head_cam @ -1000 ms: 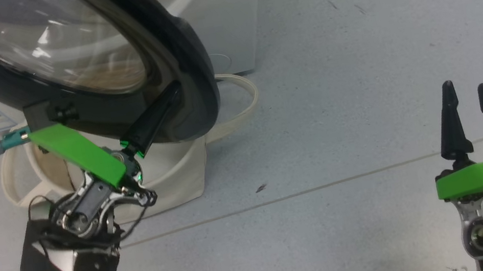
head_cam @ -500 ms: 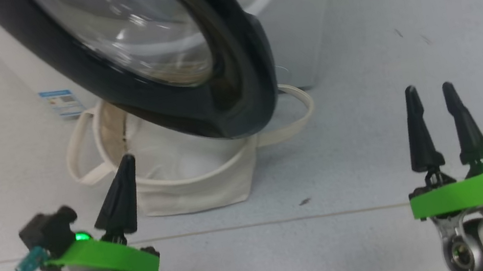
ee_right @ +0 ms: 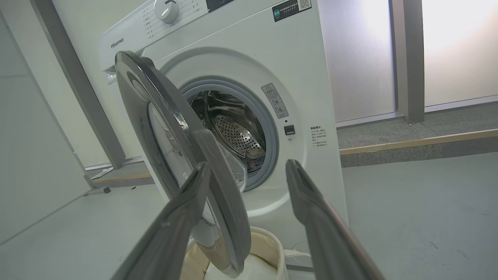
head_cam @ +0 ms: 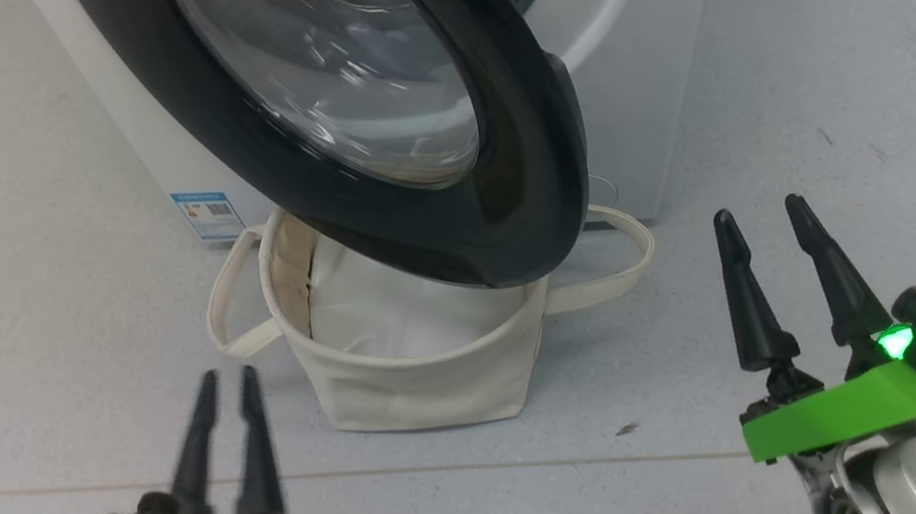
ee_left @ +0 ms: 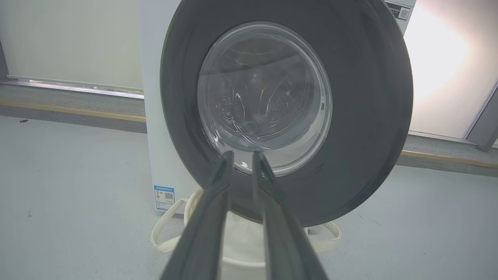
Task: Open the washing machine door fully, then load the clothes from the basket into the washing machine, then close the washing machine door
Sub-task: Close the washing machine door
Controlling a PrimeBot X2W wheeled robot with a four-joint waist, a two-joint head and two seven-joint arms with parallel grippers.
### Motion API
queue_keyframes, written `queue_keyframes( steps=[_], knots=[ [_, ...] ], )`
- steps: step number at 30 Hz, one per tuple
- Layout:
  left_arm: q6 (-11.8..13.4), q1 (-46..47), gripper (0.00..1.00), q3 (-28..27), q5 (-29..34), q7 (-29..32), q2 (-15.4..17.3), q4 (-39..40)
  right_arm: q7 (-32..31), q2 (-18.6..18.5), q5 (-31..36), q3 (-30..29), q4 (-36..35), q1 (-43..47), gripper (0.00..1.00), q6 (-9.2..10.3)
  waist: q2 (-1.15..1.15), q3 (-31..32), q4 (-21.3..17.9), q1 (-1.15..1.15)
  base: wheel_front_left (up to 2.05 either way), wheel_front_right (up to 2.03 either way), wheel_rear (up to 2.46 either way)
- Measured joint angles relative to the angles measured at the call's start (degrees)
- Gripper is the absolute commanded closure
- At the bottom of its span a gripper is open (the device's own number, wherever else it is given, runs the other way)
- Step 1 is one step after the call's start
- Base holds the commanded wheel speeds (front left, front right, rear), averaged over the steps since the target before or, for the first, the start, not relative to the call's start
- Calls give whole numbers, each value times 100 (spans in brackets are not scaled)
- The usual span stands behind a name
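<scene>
At the top centre of the head view, the washing machine door (head_cam: 521,189) stood swung out from the washing machine (head_cam: 644,26), its black rim hanging over the basket (head_cam: 424,385) on the floor (head_cam: 1,281) at mid-frame. At lower left the left gripper (head_cam: 229,374) had its jaws only narrowly parted and held nothing, while at lower right the right gripper (head_cam: 757,209) was spread wide, also empty.

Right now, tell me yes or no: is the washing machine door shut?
No, the washing machine door stands swung out from the washing machine, leaving the grey drum gasket uncovered behind it.
</scene>
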State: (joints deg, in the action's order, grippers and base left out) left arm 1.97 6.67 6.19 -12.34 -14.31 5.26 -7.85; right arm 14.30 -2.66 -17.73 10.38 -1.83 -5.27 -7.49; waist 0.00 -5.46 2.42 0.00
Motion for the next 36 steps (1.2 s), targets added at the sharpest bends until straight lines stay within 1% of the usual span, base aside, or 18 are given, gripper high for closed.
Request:
queue_keyframes(
  steps=[7, 16, 20, 23, 30, 33, 36],
  knots=[
    [-204, -226, 0, -328, 323, -1, -174, 93, 0, 0, -10, 131, 49, 162, 0, 0, 0, 115, 5, 0, 0, 0, 0],
    [-319, -263, 0, -357, 480, 0, -226, 89, 0, 0, 4, 127, 136, 202, 0, 0, 0, 180, -1, 0, 0, 0, 0],
    [-356, -322, 0, -341, 511, 0, -231, 40, -1, 0, 65, -121, 333, 208, 0, 0, 0, 197, 9, 0, 0, 0, 0],
    [-352, -319, 0, -321, 510, -1, -232, 40, -1, 0, 64, -182, 432, 213, 0, 0, 0, 171, 15, 0, 0, 0, 0],
    [-309, -319, 0, -256, 461, 0, -233, 24, -1, 1, 64, -172, 426, 211, 0, 0, 0, 107, 22, 0, 0, 0, 0],
    [-299, -316, 0, -197, 458, 0, -233, 19, -1, 1, 55, -178, 333, 209, 0, 0, 0, 98, 43, 1, 0, 0, 0],
    [-296, -313, 0, -131, 409, 0, -234, 15, 0, 1, 27, -140, 91, 191, 0, 0, 0, 34, 60, 0, 0, 0, 0]
  ],
)
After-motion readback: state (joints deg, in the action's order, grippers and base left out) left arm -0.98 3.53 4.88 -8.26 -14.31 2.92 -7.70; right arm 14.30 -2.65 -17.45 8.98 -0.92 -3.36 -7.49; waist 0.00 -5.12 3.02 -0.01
